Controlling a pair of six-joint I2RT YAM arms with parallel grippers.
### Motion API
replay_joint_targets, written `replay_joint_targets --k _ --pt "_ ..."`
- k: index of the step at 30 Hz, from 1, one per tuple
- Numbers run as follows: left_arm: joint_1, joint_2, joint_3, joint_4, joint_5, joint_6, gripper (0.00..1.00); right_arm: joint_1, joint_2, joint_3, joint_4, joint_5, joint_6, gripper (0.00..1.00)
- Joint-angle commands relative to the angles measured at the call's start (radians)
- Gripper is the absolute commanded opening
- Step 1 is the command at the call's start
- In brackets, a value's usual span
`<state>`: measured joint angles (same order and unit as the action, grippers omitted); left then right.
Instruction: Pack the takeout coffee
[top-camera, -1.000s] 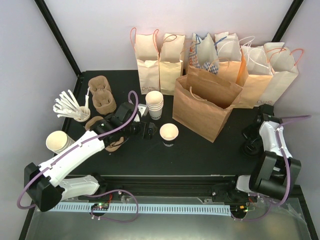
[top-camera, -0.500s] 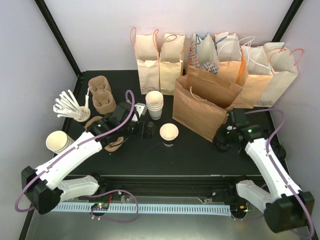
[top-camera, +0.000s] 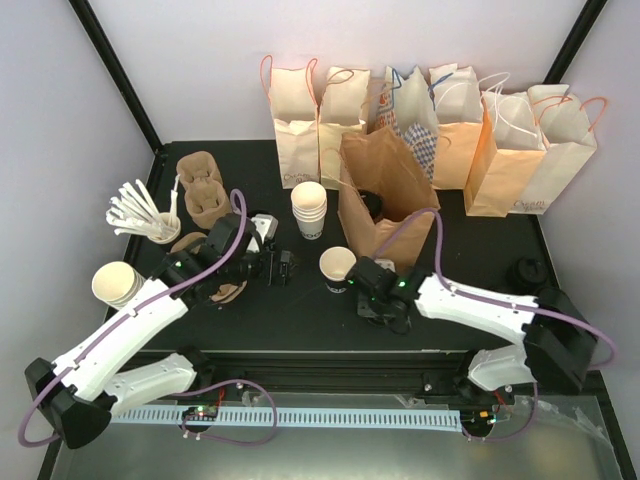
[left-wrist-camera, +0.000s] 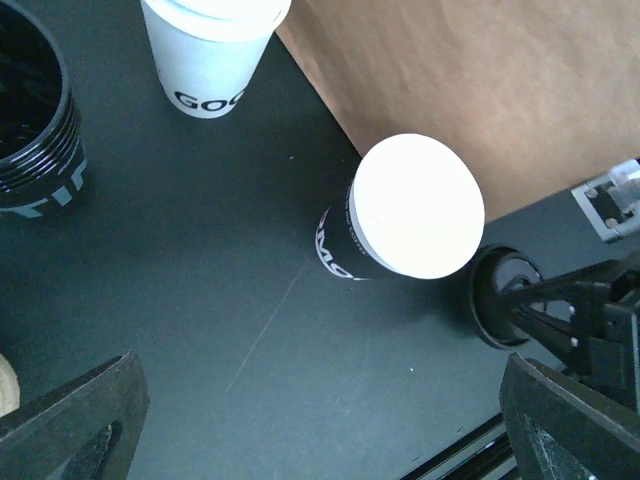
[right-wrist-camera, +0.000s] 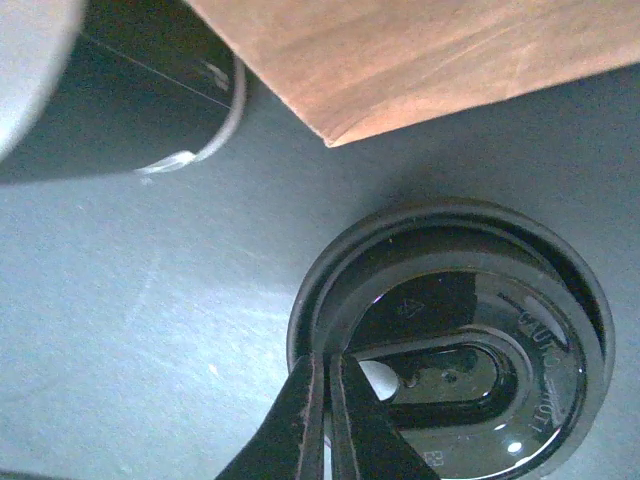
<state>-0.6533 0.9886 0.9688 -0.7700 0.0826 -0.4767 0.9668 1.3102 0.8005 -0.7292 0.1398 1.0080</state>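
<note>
The brown paper bag (top-camera: 385, 190), upper centre, stood turned and further left than a second before. The right gripper (top-camera: 386, 303), a second earlier folded at the right edge, had swung to lower centre, its claw pressed together on the rim of a black lid (right-wrist-camera: 450, 370). The left gripper (top-camera: 283, 268) hung spread wide, holding nothing. The takeout coffee cup (top-camera: 338, 266) stood unlidded at centre frame, just left of the lid and outside the bag. Capping probably comes before packing.

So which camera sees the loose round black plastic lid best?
Right wrist view: the loose round black plastic lid sits large at lower right, lettering visible. Left wrist view shows it small beside the white paper cup. Top view: the right arm hides it.
</note>
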Motion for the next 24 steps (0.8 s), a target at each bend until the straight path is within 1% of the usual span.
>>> replay_joint_targets --k 1,6,10,15,19,24 --pt "0.013 -0.035 -0.012 -0.034 0.006 -0.028 0.99 0.038 0.083 0.064 0.064 0.136 0.005 0.04" --pt "0.016 -0.036 -0.009 -0.039 0.008 -0.027 0.99 0.038 0.074 -0.004 0.125 0.144 -0.001 0.05" --pt "0.016 -0.03 0.001 -0.045 0.005 -0.026 0.99 0.004 0.056 -0.018 0.096 0.21 -0.056 0.05" --pt "0.017 -0.023 0.028 -0.068 0.002 -0.02 0.99 -0.131 0.009 -0.021 0.067 0.246 -0.157 0.05" --pt "0.018 -0.019 0.028 -0.066 -0.001 -0.007 0.99 -0.286 -0.022 -0.022 0.109 0.203 -0.274 0.05" --pt "0.02 0.005 0.041 -0.06 0.002 0.013 0.99 -0.415 0.011 0.051 0.11 0.2 -0.4 0.05"
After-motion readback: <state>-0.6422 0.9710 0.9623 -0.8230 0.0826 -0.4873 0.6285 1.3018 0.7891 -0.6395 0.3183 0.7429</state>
